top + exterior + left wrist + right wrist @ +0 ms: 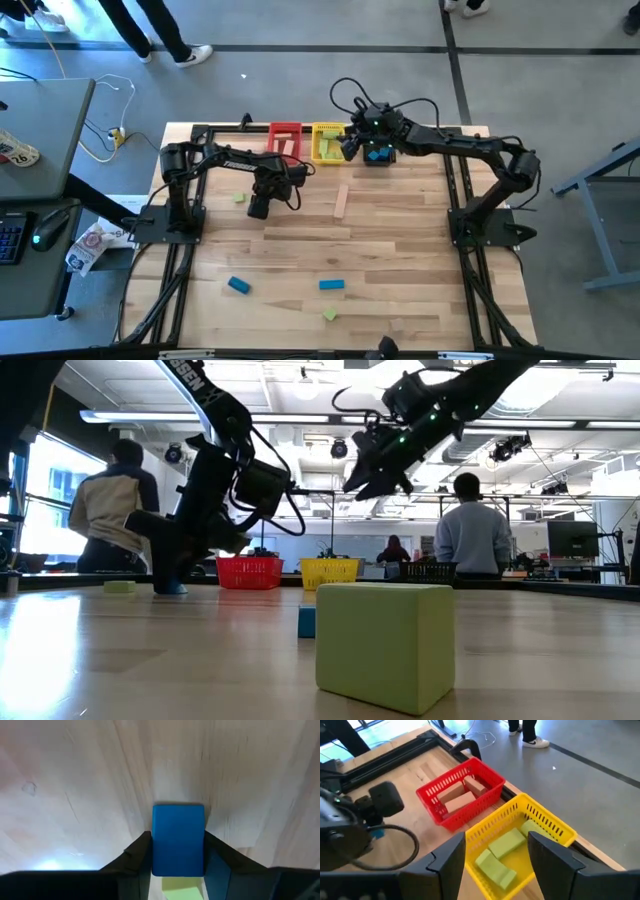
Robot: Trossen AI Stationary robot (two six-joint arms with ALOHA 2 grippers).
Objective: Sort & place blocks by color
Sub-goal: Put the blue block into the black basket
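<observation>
One blue block [178, 840] clenched in the left gripper [177, 855].
Next: release it here on the table; right gripper [497, 852] open.

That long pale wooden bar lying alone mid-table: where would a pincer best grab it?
Probably at the middle of the pale natural-wood bar, coming straight down from above, with the jaws across its narrow width. It lies flat on the wooden table, long and slim, with clear space along both long sides, so a central grip should stay balanced.
</observation>
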